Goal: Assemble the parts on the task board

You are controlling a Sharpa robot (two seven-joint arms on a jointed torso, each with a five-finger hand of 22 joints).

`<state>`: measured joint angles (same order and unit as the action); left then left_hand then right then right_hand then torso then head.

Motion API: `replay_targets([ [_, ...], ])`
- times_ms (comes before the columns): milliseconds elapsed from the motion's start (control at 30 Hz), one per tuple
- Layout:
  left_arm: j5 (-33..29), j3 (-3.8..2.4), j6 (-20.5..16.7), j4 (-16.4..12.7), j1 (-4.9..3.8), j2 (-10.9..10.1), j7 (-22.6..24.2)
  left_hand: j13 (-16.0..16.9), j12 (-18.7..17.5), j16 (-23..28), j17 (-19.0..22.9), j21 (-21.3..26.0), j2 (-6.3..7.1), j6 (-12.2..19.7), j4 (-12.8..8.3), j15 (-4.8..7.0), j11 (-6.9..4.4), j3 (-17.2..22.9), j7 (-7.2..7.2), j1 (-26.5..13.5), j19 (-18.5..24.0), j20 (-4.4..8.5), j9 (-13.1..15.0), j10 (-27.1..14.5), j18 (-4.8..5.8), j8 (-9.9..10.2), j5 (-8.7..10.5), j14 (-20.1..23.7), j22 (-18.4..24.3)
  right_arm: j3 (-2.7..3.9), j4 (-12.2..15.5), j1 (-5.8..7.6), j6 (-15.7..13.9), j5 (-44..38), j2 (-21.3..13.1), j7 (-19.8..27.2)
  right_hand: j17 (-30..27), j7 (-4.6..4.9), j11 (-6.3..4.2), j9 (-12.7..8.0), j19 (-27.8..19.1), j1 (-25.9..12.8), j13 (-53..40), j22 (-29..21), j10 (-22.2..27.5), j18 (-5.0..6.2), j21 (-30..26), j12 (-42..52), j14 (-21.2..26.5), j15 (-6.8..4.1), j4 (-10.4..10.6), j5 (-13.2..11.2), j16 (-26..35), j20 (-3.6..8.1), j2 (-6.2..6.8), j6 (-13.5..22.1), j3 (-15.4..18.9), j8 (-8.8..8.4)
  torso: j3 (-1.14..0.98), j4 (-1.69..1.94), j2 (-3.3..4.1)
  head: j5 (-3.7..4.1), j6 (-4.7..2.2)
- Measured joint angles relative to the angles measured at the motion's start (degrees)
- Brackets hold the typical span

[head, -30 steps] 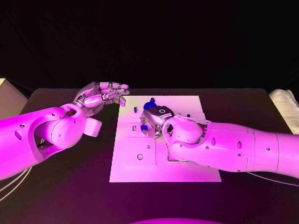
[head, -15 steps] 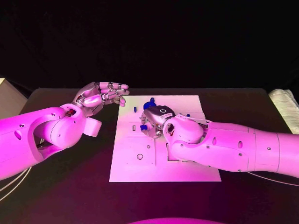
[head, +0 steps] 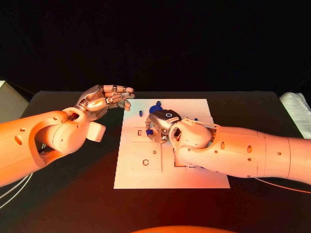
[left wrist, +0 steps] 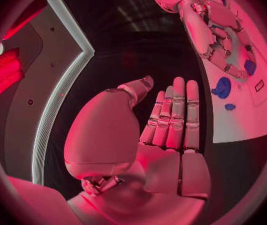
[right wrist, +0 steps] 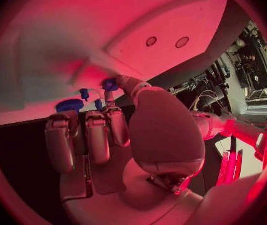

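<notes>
The white task board lies in the middle of the black table. My right hand hangs low over its far half with the fingers curled in. Its thumb tip and a finger pinch a small blue part, which also peeks out beside the hand. A round blue part and a small blue peg stand on the board's far end. My left hand hovers over the table beyond the board's far left corner, fingers apart and holding nothing.
A folded white cloth lies at the table's right edge. A pale box stands off the left side. The board's near half shows several cut-out slots.
</notes>
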<state>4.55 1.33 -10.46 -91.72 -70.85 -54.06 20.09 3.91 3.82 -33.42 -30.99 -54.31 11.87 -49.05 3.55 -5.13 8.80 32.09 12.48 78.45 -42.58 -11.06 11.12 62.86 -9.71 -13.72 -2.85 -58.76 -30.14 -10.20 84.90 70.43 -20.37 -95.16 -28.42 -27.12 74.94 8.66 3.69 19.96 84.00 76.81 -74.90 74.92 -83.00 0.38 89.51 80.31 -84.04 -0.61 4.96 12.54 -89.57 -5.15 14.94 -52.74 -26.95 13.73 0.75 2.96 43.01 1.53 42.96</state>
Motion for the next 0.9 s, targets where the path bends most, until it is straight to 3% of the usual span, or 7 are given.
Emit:
replay_targets([
  [267, 0.02, 0.00, 0.00, -0.01, 0.00, -0.01, -0.22, 0.00, 0.00, 0.00, 0.00, 0.00, 0.00, 0.00, 0.00, 0.00, 0.00, 0.00, 0.00, 0.00, 0.00, 0.00, 0.00, 0.00, 0.00, 0.00, 0.00, 0.00, 0.00, 0.07, -0.22, 0.08, 0.32, 0.02, 0.23, 0.69, -0.01, 0.00, 0.00, -0.14, 0.00, 0.89, 0.00, -0.01, 0.00, 0.00, 0.00, 0.00, 0.00, 0.00, -0.70, -0.92, 0.00, 0.00, 0.46, 0.00, -0.33, 0.00, -0.01, 0.00, 0.01, -0.02, 0.09],
  [900, 0.22, 0.00, -0.02, 0.01, 0.00, -0.08, -0.70, -0.01, 0.00, -0.23, 0.01, 0.00, 0.00, 0.00, 0.00, 0.00, 0.21, 0.00, 0.00, 0.00, 0.00, 0.00, 0.07, -0.21, 0.00, 0.00, 0.00, 0.00, 0.00, 0.16, -0.09, 0.15, 1.66, -0.19, 0.09, 1.64, -0.02, -0.11, 0.00, -0.29, 0.00, 1.71, -0.04, 0.03, -0.01, 0.00, 0.00, 0.60, 0.00, 0.00, -2.03, -0.31, 0.00, 0.00, 0.38, -1.06, -1.23, -0.18, -0.04, -0.02, 0.02, -0.13, 0.31],
])
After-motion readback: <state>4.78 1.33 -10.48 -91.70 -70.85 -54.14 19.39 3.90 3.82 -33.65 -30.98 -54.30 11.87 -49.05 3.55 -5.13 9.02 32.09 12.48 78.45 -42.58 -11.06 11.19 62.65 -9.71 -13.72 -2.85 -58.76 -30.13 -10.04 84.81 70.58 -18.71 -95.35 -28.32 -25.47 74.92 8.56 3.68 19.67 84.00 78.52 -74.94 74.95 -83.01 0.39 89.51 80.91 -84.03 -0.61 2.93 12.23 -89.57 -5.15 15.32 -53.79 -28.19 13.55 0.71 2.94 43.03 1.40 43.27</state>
